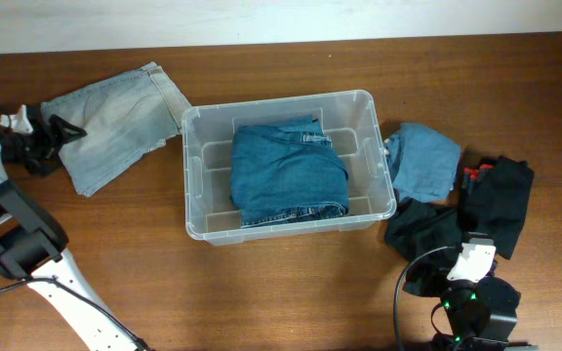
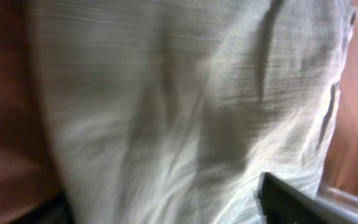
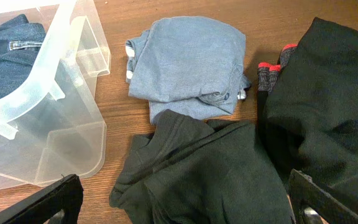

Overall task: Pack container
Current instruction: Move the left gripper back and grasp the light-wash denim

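Note:
The clear plastic container point(image 1: 281, 103) stands mid-table with folded dark blue jeans point(image 1: 289, 174) inside; its corner shows in the right wrist view point(image 3: 55, 112). My left gripper point(image 1: 57, 132) is at the left edge of a pale denim garment point(image 1: 115, 122). In the left wrist view its fingers are spread wide, and the pale fabric point(image 2: 179, 112) fills the view between them. My right gripper point(image 3: 188, 208) is open and empty just above a dark crumpled garment point(image 3: 210, 168), right of the container.
A folded light blue shirt point(image 3: 188, 62) lies next to the container's right side. A black garment with red trim point(image 3: 328, 106) lies further right. My right arm's wrist and gripper reach in at the front right edge.

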Motion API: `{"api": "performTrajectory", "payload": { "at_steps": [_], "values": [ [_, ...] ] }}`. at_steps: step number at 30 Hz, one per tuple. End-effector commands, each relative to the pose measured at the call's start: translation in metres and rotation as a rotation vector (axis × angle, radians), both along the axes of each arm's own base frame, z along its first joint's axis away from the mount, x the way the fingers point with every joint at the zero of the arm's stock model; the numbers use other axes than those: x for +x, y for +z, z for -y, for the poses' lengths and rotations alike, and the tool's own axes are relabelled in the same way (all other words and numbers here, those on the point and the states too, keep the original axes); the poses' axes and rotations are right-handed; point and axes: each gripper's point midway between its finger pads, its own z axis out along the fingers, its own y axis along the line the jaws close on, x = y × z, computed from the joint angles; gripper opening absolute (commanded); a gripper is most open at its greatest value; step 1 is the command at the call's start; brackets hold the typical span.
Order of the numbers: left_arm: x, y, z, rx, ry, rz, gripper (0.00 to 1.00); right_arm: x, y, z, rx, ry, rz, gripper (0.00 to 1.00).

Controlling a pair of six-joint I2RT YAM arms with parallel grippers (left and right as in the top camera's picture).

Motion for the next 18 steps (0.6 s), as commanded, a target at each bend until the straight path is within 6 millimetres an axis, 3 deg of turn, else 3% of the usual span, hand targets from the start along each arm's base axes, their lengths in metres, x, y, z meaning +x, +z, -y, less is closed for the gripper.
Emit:
{"api": "performTrajectory", "payload": {
  "at_steps": [1,3,7,11,18],
  "values": [
    [-0.003,-0.043,0.028,-0.067,-0.039,-0.077,0.47,0.000,0.002,0.000,-0.003,0.004,0.009,0.99],
    [-0.005,-0.044,0.030,-0.073,-0.039,-0.088,0.26,0.000,0.002,0.000,-0.002,0.004,0.009,0.98],
    [-0.018,-0.042,0.032,-0.110,-0.027,-0.141,0.02,0.000,0.002,0.000,-0.003,0.004,0.009,0.98],
    [-0.029,-0.011,0.031,-0.121,-0.052,-0.156,0.01,0.000,0.002,0.000,-0.003,0.004,0.009,0.98],
    [-0.023,0.146,0.045,0.020,-0.139,0.076,0.01,0.000,0.002,0.000,-0.003,0.004,0.009,0.99]
  ]
}}
